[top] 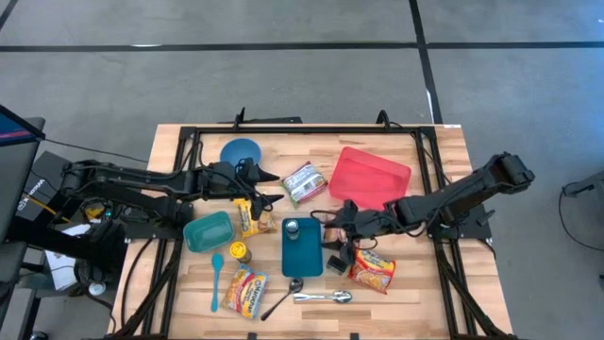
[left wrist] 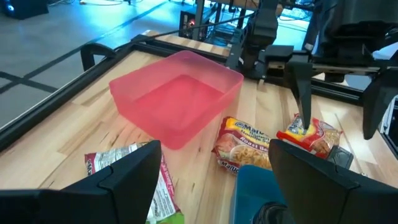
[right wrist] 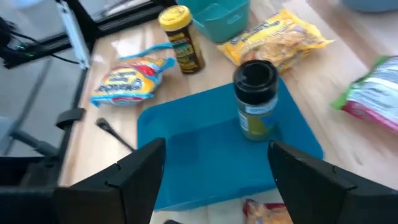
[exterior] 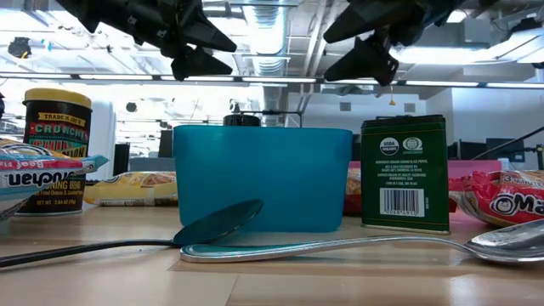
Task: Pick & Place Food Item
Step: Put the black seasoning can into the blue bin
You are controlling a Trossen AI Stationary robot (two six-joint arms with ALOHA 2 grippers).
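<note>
High view: two arms are seen over the wooden bench (top: pixel 444 312). The left pincer (top: pixel 274 200) is held released at frame centre-left, above a yellow noodle packet (top: pixel 249 216). The right pincer (top: pixel 332 232) is held released just right of centre, beside the blue tray's (top: pixel 304 253) right edge.

Three containers are counted: the blue tray at lower centre, one red tray (top: pixel 370 176) at upper right of centre, one teal tub (top: pixel 208 231) at left of centre. One blue plate (top: pixel 242 152) is seen at upper centre-left.

Five food packets are counted: the yellow one, a green-and-white one (top: pixel 304 182) beside the red tray, a red noodle packet (top: pixel 374 268) at lower right, another noodle packet (top: pixel 245 289) at lower left, one more partly hidden under the right pincer. One dark-lidded jar (top: pixel 292 228) is stood in the blue tray; one yellow-lidded jar (top: pixel 240 252) stands left of it.

Three spoons are counted along the bottom: teal (top: pixel 216 280), black (top: pixel 282 296), metal (top: pixel 326 297).
</note>
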